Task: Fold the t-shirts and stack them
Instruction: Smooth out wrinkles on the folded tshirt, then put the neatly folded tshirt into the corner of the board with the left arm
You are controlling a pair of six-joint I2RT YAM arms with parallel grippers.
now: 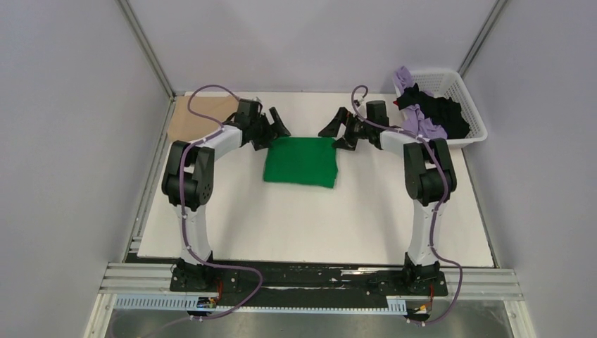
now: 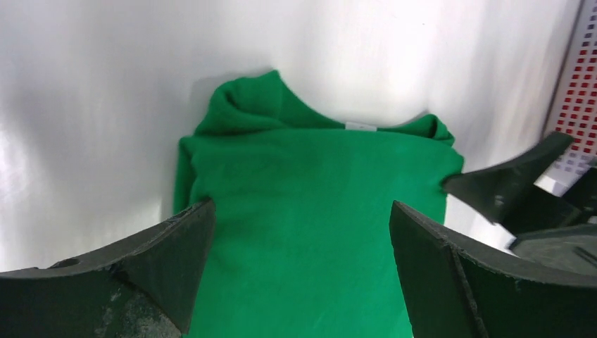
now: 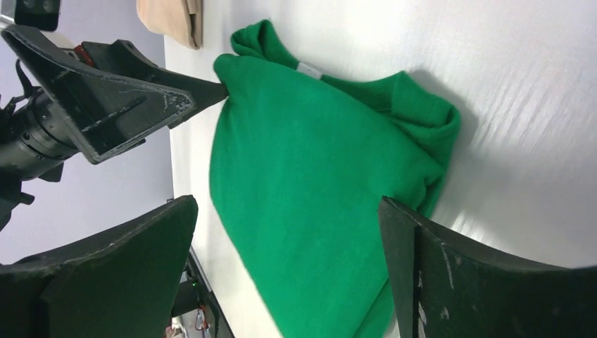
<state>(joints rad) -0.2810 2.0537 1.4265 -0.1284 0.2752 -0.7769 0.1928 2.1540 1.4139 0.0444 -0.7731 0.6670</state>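
Observation:
A bright green t-shirt [image 1: 301, 160] lies folded in a rectangle at the table's far middle. It fills the left wrist view [image 2: 317, 211], its small white label [image 2: 360, 126] at the collar, and also shows in the right wrist view [image 3: 317, 176]. My left gripper [image 1: 273, 130] is open and empty, just over the shirt's far left corner [image 2: 303, 211]. My right gripper [image 1: 338, 134] is open and empty over the far right corner [image 3: 288, 211]. A tan t-shirt [image 1: 200, 116] lies flat at the far left. Lilac [image 1: 422, 127] and black [image 1: 447, 113] t-shirts are heaped in the basket.
The white lattice basket [image 1: 433, 71] stands at the table's far right corner, beside the right arm. Grey walls close in on both sides and behind. The left gripper's finger [image 3: 120, 91] touches the green shirt's corner in the right wrist view.

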